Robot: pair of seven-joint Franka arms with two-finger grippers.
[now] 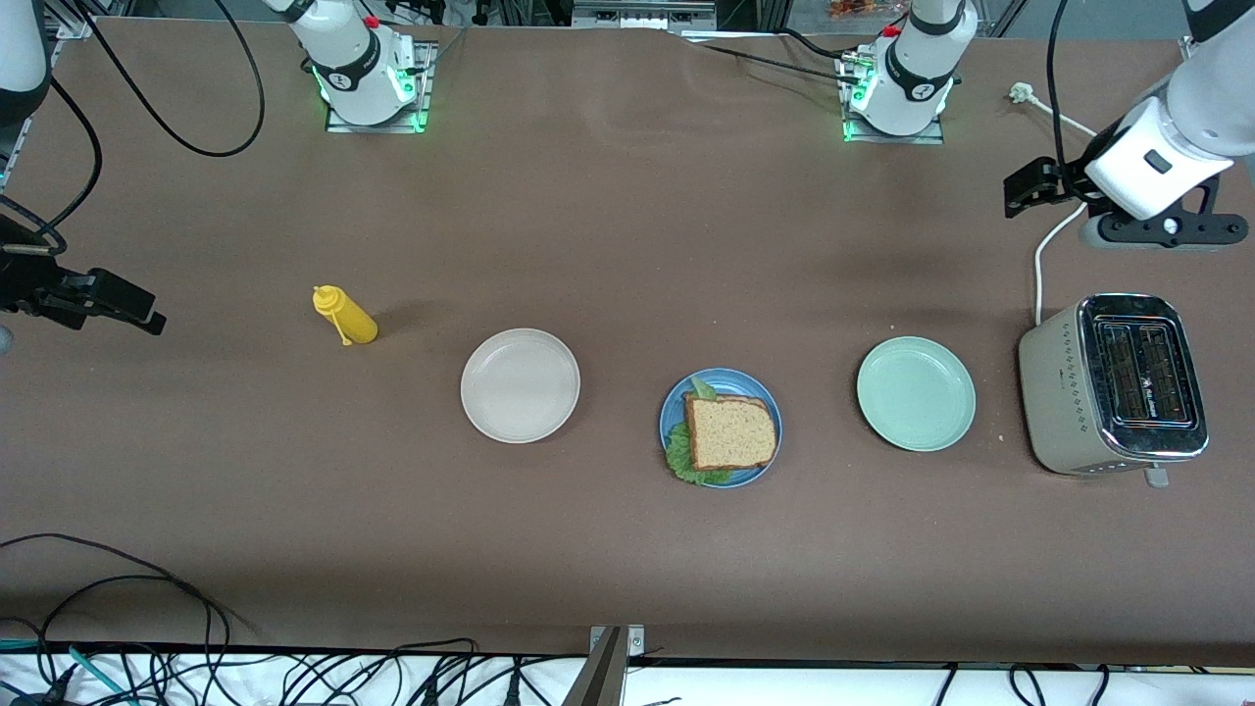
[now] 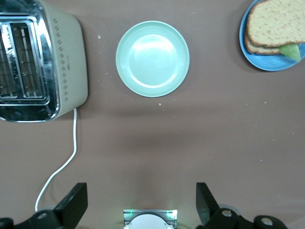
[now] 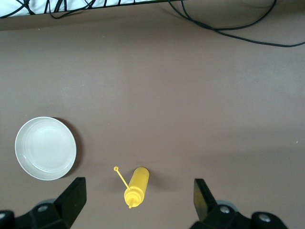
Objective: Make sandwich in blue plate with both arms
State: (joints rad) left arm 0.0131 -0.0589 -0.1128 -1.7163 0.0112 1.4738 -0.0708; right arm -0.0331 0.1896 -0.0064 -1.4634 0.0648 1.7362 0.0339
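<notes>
The sandwich point(image 1: 730, 431) lies in the blue plate point(image 1: 740, 378): a speckled brown bread slice on top, with ruffled green lettuce point(image 1: 686, 463) showing at its edges. The left wrist view shows two stacked slices point(image 2: 279, 24), a lettuce tip point(image 2: 290, 51) and the blue plate's rim point(image 2: 274, 66). My left gripper point(image 1: 1025, 186) point(image 2: 142, 205) hangs open and empty over the table at the left arm's end, above the toaster's cord. My right gripper point(image 1: 118, 299) point(image 3: 138, 200) hangs open and empty at the right arm's end, over the table near the yellow bottle.
An off-white plate point(image 1: 520, 385) point(image 3: 45, 148) and a mint-green plate point(image 1: 916, 393) point(image 2: 152, 58) flank the blue plate, both empty. A yellow squeeze bottle point(image 1: 345, 316) point(image 3: 137, 186) lies on its side. A metal toaster point(image 1: 1113, 387) point(image 2: 38, 62) stands beside the mint plate.
</notes>
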